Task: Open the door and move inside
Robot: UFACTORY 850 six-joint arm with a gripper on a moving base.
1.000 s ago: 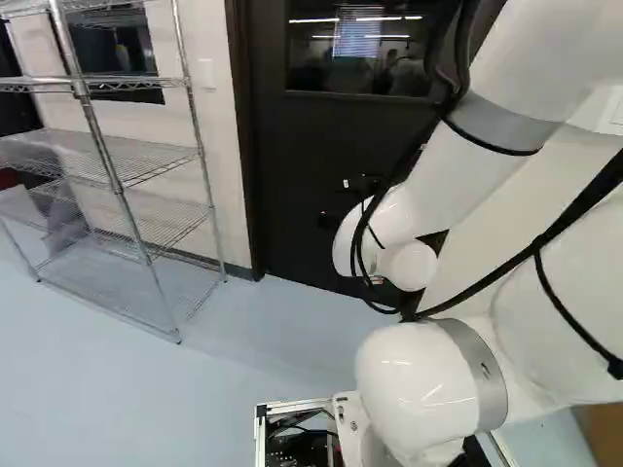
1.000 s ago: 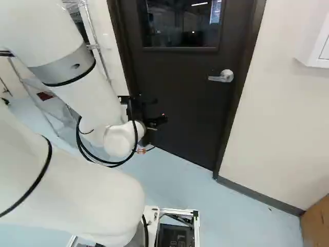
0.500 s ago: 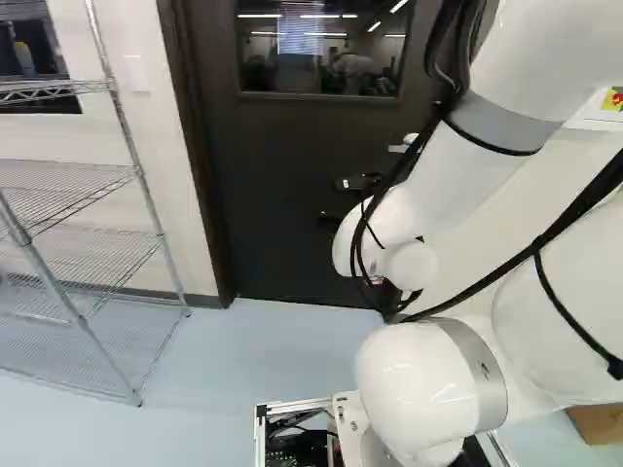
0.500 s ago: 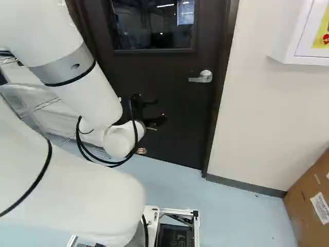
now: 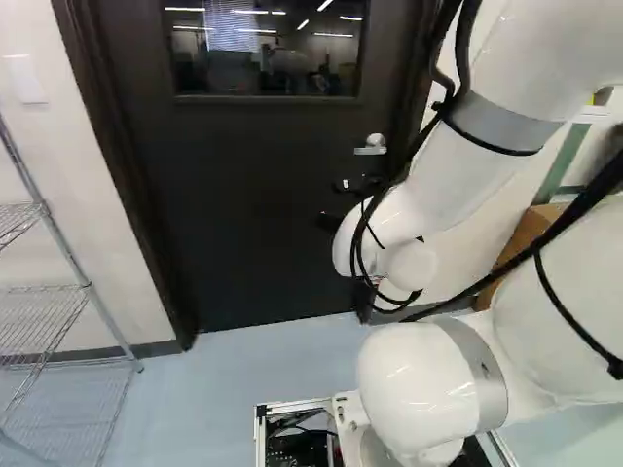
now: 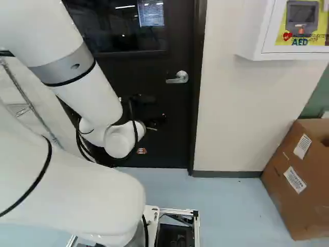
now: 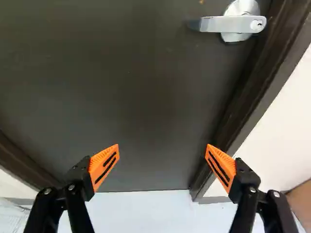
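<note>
Our base has moved, swinging round to its right, so the whole scene slides toward the left in both base views. The arm point(image 6: 82, 98) keeps its pose against its lowest joint; the turning alone carries it along. The lever handle point(image 6: 178, 77), part hidden behind the arm in the left base view half a second ago, now shows clear there, and in the right base view it sits nearer the arm than it did. The wire shelf point(image 5: 44, 309) slips toward the left edge of the left base view, while more of the cardboard box point(image 6: 295, 180) comes into the right one. For us that is useful: we judge the turn is lining the pincer point(image 7: 163, 151) up with the handle.

The pincer stands wide open, its orange pads point(image 7: 104, 166) far apart, with nothing between them and no grip on anything. The handle lies ahead of it and off toward the door frame point(image 7: 243, 92), well apart from both fingers.

The door point(image 5: 243, 214) is shut, so we are early in the task. Next we probably need to bring the pincer to the lever and press it down — minding that the finger nearer the frame doesn't catch on it.
</note>
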